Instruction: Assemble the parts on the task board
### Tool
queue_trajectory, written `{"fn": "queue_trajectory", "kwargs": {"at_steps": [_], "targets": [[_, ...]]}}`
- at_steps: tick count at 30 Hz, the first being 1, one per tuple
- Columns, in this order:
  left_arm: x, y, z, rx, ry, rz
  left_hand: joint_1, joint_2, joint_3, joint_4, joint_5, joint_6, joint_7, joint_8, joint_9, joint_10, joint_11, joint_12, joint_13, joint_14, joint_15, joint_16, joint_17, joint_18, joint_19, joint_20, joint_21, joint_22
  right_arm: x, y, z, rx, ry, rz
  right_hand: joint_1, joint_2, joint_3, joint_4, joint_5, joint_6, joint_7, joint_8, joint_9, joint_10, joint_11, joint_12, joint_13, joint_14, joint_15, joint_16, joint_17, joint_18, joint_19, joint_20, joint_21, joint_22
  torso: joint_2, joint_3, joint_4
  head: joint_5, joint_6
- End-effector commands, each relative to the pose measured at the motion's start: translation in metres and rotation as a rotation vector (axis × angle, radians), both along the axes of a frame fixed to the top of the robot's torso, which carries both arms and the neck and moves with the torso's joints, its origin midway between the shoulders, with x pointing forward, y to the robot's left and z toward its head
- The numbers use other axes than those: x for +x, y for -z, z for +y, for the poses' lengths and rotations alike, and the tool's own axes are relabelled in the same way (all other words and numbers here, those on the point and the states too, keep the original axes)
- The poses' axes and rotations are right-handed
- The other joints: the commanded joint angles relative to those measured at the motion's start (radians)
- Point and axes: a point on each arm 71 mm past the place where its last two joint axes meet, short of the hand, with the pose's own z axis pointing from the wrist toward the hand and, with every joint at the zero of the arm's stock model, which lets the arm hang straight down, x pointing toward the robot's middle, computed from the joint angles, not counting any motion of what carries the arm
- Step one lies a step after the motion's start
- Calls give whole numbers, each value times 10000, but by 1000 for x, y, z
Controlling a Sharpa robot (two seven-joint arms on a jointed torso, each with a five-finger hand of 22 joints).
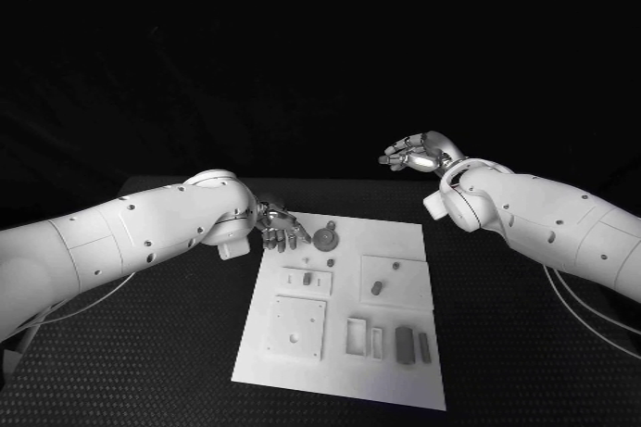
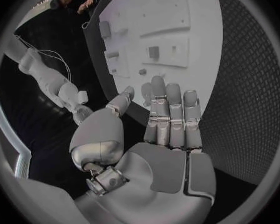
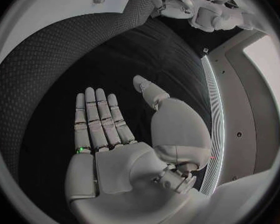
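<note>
The white task board lies in the middle of the black table. Small grey parts rest on it: a round one near the far edge, short pegs in the middle, upright bars at the near right. My left hand hovers at the board's far left corner, holding nothing; in the left wrist view its fingers are straight, pointing over the board. My right hand is raised beyond the board's far right corner. In the right wrist view this hand lies flat and empty.
Square raised plates sit on the board's near left and middle. Black textured table surface surrounds the board on both sides. My left arm shows across the table in the right wrist view.
</note>
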Motion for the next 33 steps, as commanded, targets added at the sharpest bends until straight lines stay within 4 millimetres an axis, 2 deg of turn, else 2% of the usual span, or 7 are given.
{"fn": "queue_trajectory", "kwargs": {"at_steps": [1,5,9,14,18,26,33], "targets": [[8,-4,2,-98,-185,-646,175,-50,-38,-85,-18,-246,118,-166,-107,-261,103,-186,-168,-276,121,-159,-127,-117,-213,-738,-165,-89,0,0,0,23,-100,-21,68,-20,-43,-8,43,-84,248,-2,-17,85,-7,-67,-18,-28,17,-40,-17,-19,-66,20,-33,17,11,5,-19,15,70],[19,-6,6,-49,-409,-1259,162,-198,-74,51,-22,-552,282,-327,-209,-570,271,-398,-363,-585,334,-365,-311,-152,-484,-534,-391,-207,0,1,0,21,-91,-1,67,-19,-45,-5,47,-84,248,-2,-18,86,-7,-68,-20,-29,17,-39,-19,-19,-67,20,-35,21,20,-11,-22,33,93],[28,-9,7,594,-215,-1945,123,-297,-69,226,-27,-643,321,-367,-245,-622,308,-458,-451,-638,398,-417,-403,-125,-536,-463,-453,-252,-1,2,3,37,-147,18,67,-19,-46,-3,50,-85,248,-2,-20,87,-6,-69,-23,-30,17,-38,-22,-19,-69,19,-36,25,23,-4,-30,43,130],[37,-7,8,803,-422,-2086,9,-644,12,602,-33,-833,402,-481,-344,-716,385,-568,-579,-746,487,-494,-524,-93,-636,-371,-543,-307,-1,4,5,50,-186,34,66,-17,-47,0,54,-86,248,-2,-22,88,-6,-71,-26,-31,17,-38,-25,-20,-71,19,-37,29,31,-4,-64,40,164],[40,1,10,955,-554,-1987,29,-708,41,706,-33,-892,433,-512,-380,-778,417,-617,-630,-821,533,-518,-564,-99,-719,-323,-575,-312,-1,4,5,53,-181,37,60,-19,-51,6,59,-88,248,-2,-24,88,-4,-74,-30,-34,17,-38,-30,-22,-75,20,-40,33,43,-9,-66,41,170],[43,9,10,1115,-596,-1778,10,-645,35,832,-31,-870,434,-491,-393,-780,422,-618,-659,-850,562,-491,-583,-99,-773,-288,-576,-300,-1,4,7,66,-219,33,50,-19,-58,15,64,-91,250,-3,-29,88,-3,-80,-37,-40,19,-38,-38,-24,-81,20,-46,43,71,-14,-103,10,188],[43,15,12,1056,-502,-1285,134,-425,-11,796,-27,-796,412,-442,-404,-785,409,-613,-689,-876,576,-451,-604,-89,-822,-267,-556,-273,-1,4,9,76,-253,32,47,-18,-61,19,67,-92,250,-3,-32,89,-3,-83,-41,-41,20,-37,-43,-25,-84,19,-48,49,52,-12,-75,-32,170]]}}
